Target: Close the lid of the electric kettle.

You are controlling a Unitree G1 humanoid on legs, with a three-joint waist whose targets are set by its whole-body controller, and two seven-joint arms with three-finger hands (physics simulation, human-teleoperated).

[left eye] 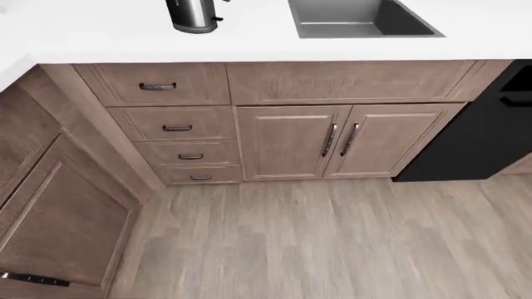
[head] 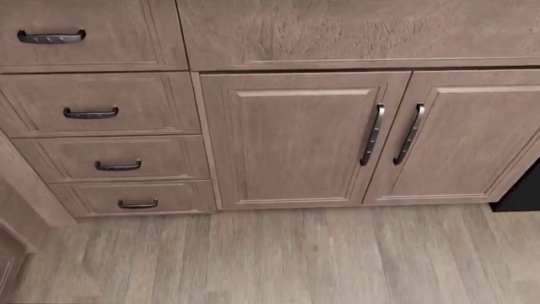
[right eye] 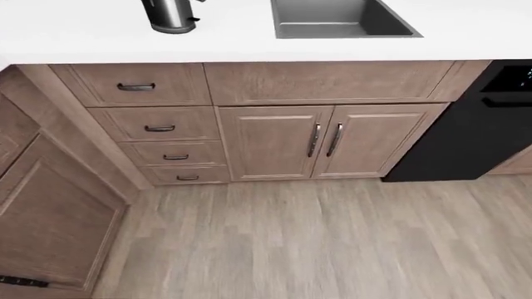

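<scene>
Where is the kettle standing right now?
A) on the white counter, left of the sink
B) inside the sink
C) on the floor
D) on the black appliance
A: in the left-eye view the kettle stands on the counter, with the sink to its right.

Wide wood floor (left eye: 332,243) lies bare across the lower half of the left-eye view, open room right up to the cabinet fronts. Those fronts wall off the way: a drawer stack (left eye: 179,128) left, twin doors (left eye: 341,140) in the middle, a black appliance (left eye: 491,131) at right. A side cabinet run (left eye: 50,212) juts in along the left edge, narrowing the corner. Up top, the white counter (left eye: 100,37) offers bare surface all around the kettle (left eye: 193,15), which stands near the view's top edge. The sink basin (left eye: 357,17) sits well apart to the kettle's right, open counter between them.
</scene>
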